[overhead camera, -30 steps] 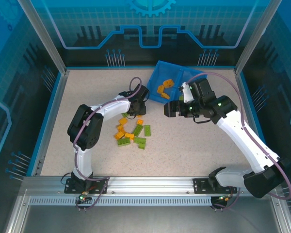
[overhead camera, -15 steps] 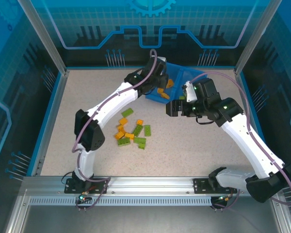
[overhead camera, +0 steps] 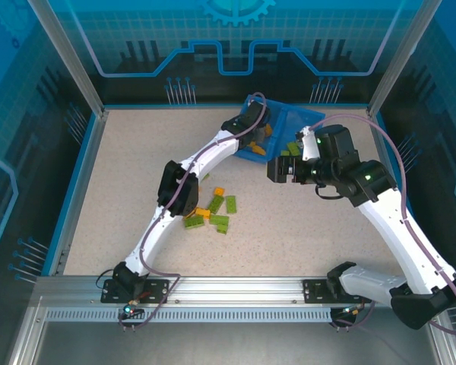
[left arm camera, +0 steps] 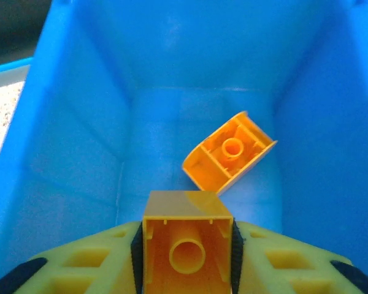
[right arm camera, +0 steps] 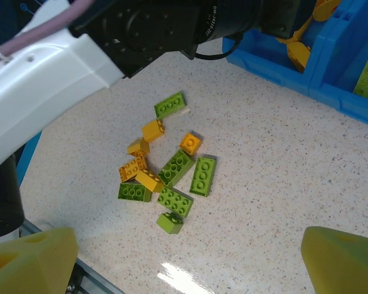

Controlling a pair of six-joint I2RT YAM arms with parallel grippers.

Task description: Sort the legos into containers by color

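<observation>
My left gripper hangs inside the left compartment of the blue tray, shut on an orange lego whose hollow underside faces the camera. A second orange lego lies tilted on the compartment floor just beyond it. From above, the left gripper is over the tray, and light green legos lie in the right compartment. My right gripper hovers open and empty beside the tray's near edge. A loose pile of orange and green legos lies on the table below it.
The left arm stretches diagonally from its base across the pile's far side to the tray. A lone green lego lies apart from the pile near that arm. Blue walls ring the speckled table.
The left arm swung from the pile up to the tray, carrying the orange lego into the left compartment. The right gripper drifted slightly right and stayed open.
</observation>
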